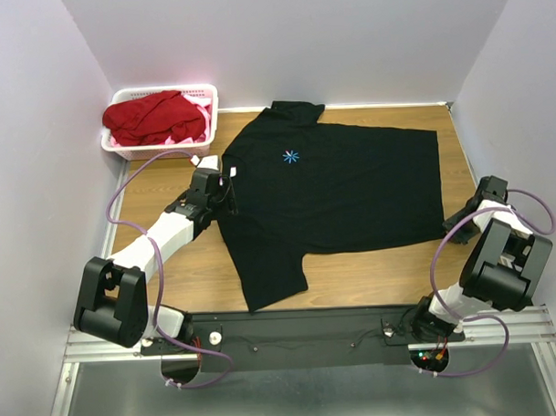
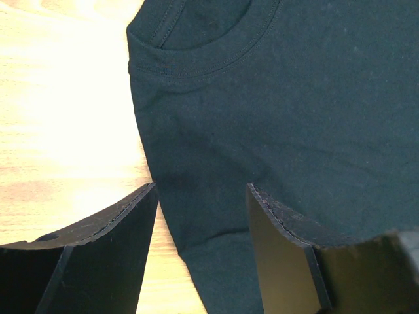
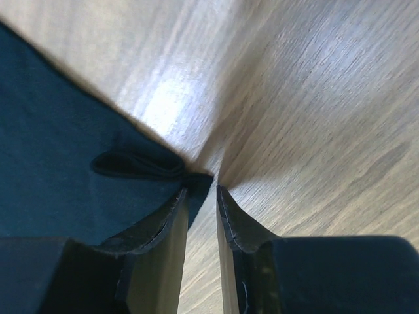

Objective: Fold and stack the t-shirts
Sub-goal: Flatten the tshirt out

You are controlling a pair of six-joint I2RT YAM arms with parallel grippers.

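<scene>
The black t-shirt [image 1: 350,187] is blanketing most of the surface [image 1: 372,278]; its near strip is lying open, while the basket [image 1: 212,114] is crowding the far-left corner, seemingly against the wall.

**Black shirt, warm wood, red and pink in white**

The t-shirt [image 1: 341,187] lying between the two sets of jaws is plain black, apart from a small light-blue asterisk logo [image 1: 291,156] on its chest. In both wrist views the cloth looks dark teal-black. The left gripper [image 2: 201,190] and the right gripper [image 3: 201,190] both have matte black fingers. Beyond the left jaws, a white slotted basket [image 1: 153,154] holds a deep red shirt [image 1: 151,117] and a pink shirt [image 1: 200,108]. The table [image 1: 381,273] under both jaws is light honey-coloured wood with a streaky grain.
</scene>
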